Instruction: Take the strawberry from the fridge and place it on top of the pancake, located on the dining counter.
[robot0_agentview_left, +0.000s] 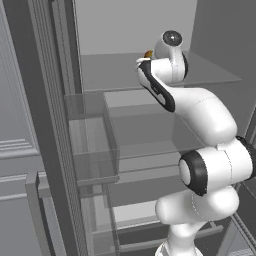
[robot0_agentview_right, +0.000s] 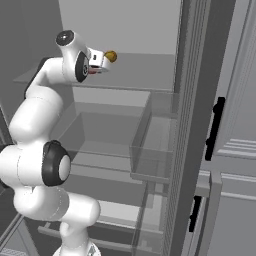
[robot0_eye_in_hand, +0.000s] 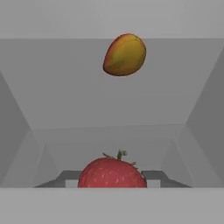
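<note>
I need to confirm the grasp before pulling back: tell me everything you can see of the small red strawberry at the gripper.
The small red strawberry is rounded, with pale seed specks and a green leafy stalk on top. It sits upright at the near edge of the hand view, between the shut gripper. It is held above the fridge's upper glass shelf; its underside is hidden.

The strawberry (robot0_eye_in_hand: 112, 173) has a matt red skin, finely pitted with pale seeds. The mango (robot0_eye_in_hand: 125, 55) is smooth, with a soft sheen. The fridge (robot0_agentview_left: 100, 30) interior walls are plain matt grey. Its shelves (robot0_agentview_left: 145, 75) and door bins (robot0_agentview_left: 92, 150) look like clear glass or plastic.
</note>
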